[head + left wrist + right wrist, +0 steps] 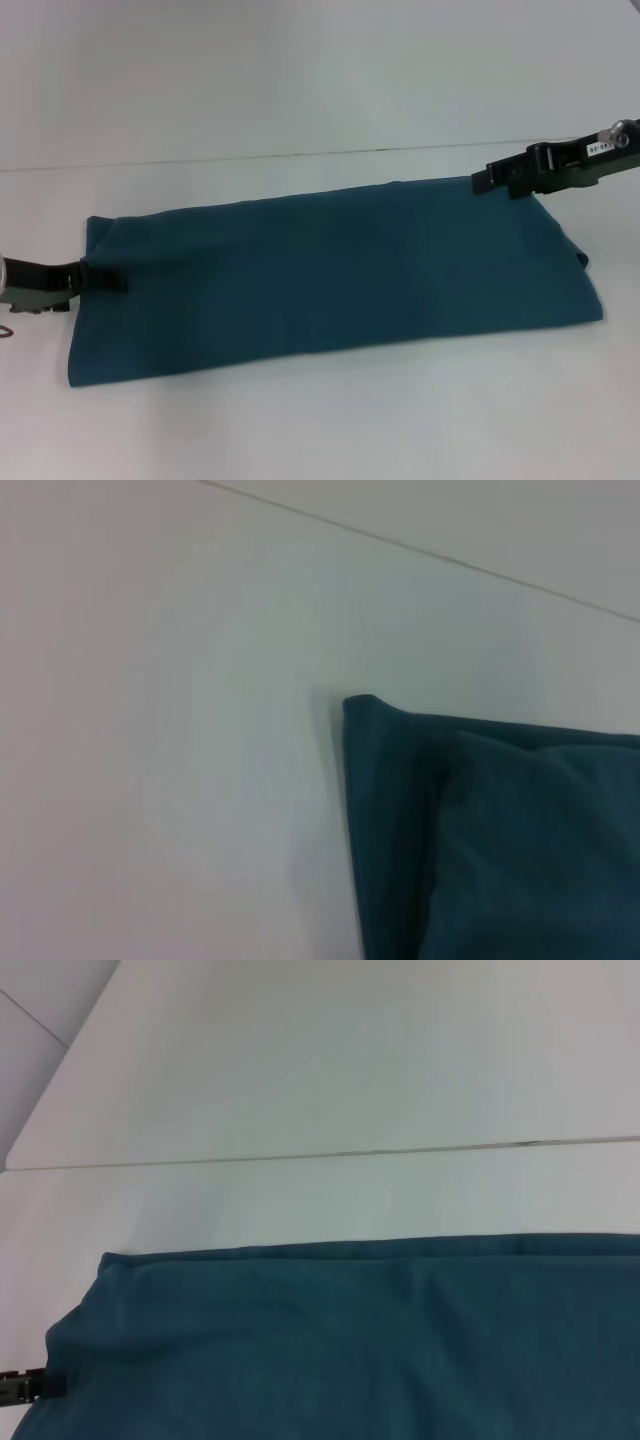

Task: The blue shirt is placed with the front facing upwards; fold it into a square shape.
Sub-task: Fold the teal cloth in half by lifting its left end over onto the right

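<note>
Teal cotton, the blue shirt (330, 275) lies as a long folded band across the middle of the white table (320, 420), lettering hidden. Left gripper (100, 278) meets its left end; right gripper (500, 178) hovers well above the far right corner. Finger opening: cannot tell. Judged step: end-to-end fold pending; next move requires firm corner grasps. Nothing obstructs.

The blue shirt (330, 275) is a plain dark teal-blue all over — no print or pattern shows on the folded cloth. The table (300, 80) beneath it is plain white, with one thin dark line running along near its far edge. The left gripper (105, 280) is black; behind it the wrist is grey-green. The right gripper (490, 180) is black too — a small white label sits on its body.
</note>
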